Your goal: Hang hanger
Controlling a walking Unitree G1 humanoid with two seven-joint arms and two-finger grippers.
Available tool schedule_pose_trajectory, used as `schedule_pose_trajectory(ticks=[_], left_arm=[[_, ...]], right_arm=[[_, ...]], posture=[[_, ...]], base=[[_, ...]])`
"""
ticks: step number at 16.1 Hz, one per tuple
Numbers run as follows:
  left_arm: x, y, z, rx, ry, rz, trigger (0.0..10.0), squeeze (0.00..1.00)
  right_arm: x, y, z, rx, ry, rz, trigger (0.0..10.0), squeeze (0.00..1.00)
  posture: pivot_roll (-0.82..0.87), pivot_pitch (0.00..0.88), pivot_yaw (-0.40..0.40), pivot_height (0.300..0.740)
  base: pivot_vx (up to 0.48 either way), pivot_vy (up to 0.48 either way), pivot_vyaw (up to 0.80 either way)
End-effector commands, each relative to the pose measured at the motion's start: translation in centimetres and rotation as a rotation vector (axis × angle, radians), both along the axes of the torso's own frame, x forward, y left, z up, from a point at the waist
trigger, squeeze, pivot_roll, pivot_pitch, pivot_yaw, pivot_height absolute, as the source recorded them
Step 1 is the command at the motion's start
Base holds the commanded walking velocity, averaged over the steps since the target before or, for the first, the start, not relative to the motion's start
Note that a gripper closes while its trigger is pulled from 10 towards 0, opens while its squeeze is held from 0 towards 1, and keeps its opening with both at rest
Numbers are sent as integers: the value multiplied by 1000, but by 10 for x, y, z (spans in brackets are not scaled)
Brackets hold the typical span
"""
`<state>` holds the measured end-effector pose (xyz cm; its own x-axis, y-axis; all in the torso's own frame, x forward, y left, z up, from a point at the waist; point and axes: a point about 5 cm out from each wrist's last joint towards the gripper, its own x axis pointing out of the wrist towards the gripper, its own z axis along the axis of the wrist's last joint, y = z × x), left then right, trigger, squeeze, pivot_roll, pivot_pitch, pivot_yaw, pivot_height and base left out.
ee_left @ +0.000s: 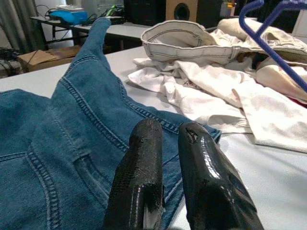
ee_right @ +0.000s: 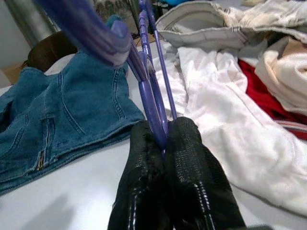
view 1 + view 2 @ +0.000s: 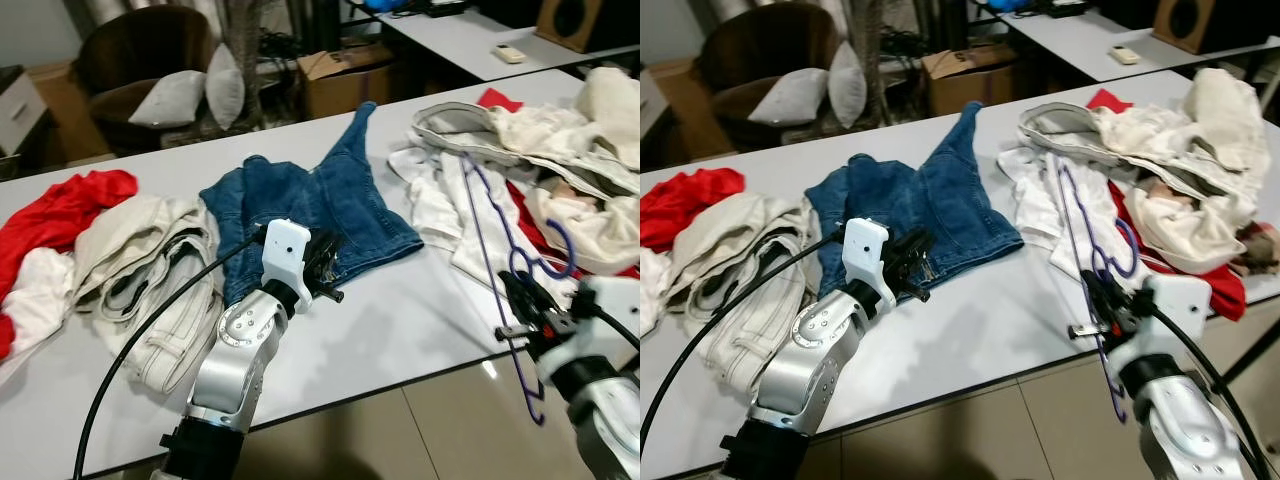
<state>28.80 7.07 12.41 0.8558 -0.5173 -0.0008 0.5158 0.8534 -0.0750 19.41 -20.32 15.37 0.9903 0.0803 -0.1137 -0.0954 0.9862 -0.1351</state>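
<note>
A purple plastic hanger point(image 3: 490, 215) lies slanted over the white clothes at the table's right, and its lower end sticks out past the front edge. My right gripper point(image 3: 522, 298) is shut on the hanger's bar near the hook. In the right wrist view the two fingers point(image 2: 187, 143) pinch the purple bar point(image 2: 152, 103). My left gripper point(image 3: 328, 268) hovers at the near edge of the blue jeans point(image 3: 300, 200) in the table's middle. Its fingers point(image 1: 144, 158) are slightly open with nothing between them.
The grey table point(image 3: 400, 320) also carries cream trousers point(image 3: 150, 260), a red garment point(image 3: 60, 215) at the left and a heap of white and cream clothes point(image 3: 600, 120) at the right. Behind it stand a cardboard box point(image 3: 340, 75), an armchair point(image 3: 150, 60) and a second table point(image 3: 470, 40).
</note>
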Motion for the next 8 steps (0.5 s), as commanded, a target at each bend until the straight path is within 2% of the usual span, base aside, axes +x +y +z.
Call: schedule_pose_trajectory(ticks=[1,2,4,6,7,8], left_arm=[[3,2,-1,6,8,28,10000,361],[3,2,-2,5,8,32,10000,361],[1,6,-5,-18,25,78,10000,357],[-1,14,-6,-6,21,125,10000,353],[-3,18,-5,1,11,144,10000,322],[-5,23,-3,52,-16,160,10000,102]], right_arm=[[6,4,0,-8,-8,6,10000,0],[7,5,0,-8,-9,7,10000,0],[15,7,4,5,-23,37,10000,0],[22,7,4,8,-17,65,10000,0],[27,8,3,27,-11,78,10000,0],[33,11,2,39,2,105,10000,0]], posture=[[-223,0,105,740],[-224,0,102,740],[-223,0,76,740],[-203,0,35,740],[-180,0,4,740],[-169,0,-7,740]], base=[[0,-480,0],[0,-480,0],[0,-480,519],[0,-480,0],[0,0,0],[0,0,0]])
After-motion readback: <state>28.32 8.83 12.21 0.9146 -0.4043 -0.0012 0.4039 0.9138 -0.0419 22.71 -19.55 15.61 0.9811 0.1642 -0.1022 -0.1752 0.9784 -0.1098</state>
